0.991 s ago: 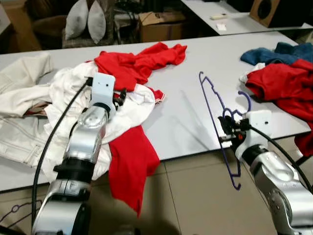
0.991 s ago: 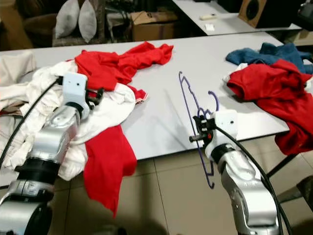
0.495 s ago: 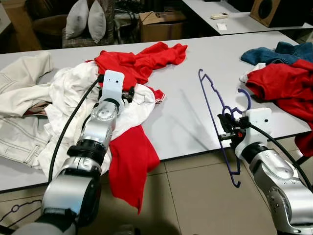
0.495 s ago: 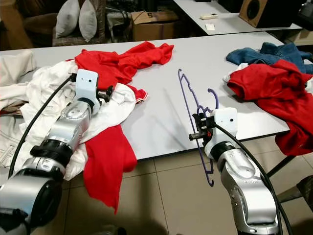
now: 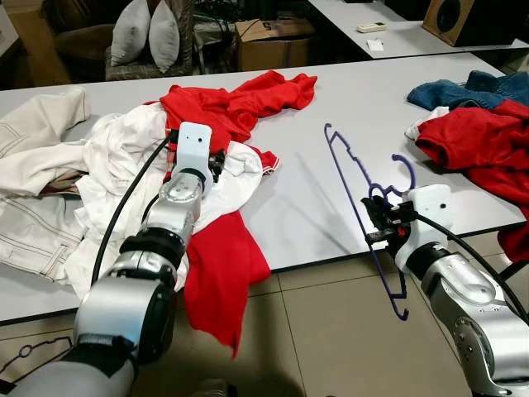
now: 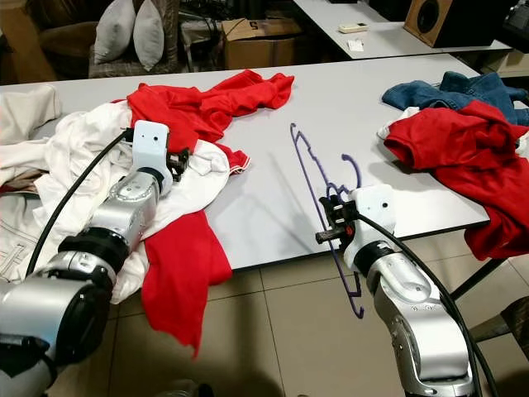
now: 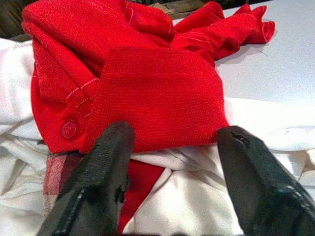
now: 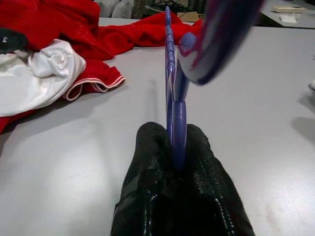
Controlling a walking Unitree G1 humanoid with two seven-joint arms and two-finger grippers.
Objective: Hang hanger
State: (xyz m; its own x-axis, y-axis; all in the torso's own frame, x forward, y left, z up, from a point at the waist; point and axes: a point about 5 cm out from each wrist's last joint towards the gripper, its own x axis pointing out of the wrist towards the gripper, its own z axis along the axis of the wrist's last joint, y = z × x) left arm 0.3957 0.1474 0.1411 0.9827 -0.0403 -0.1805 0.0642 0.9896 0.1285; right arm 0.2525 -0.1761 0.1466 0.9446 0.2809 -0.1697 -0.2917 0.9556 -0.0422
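While clamped: right gripper (image 5: 377,225) pinches purple hanger (image 5: 364,194), upright at white table (image 5: 306,198) front edge.
Left gripper (image 7: 170,162): fingers spread wide, empty, over red shirt (image 7: 147,93).

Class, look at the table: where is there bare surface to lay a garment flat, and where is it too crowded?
Bare grey table lies between the red shirt and the purple hanger held by the right gripper. Left is crowded with white clothes, where the left gripper reaches; the right end holds a red garment and blue cloth.
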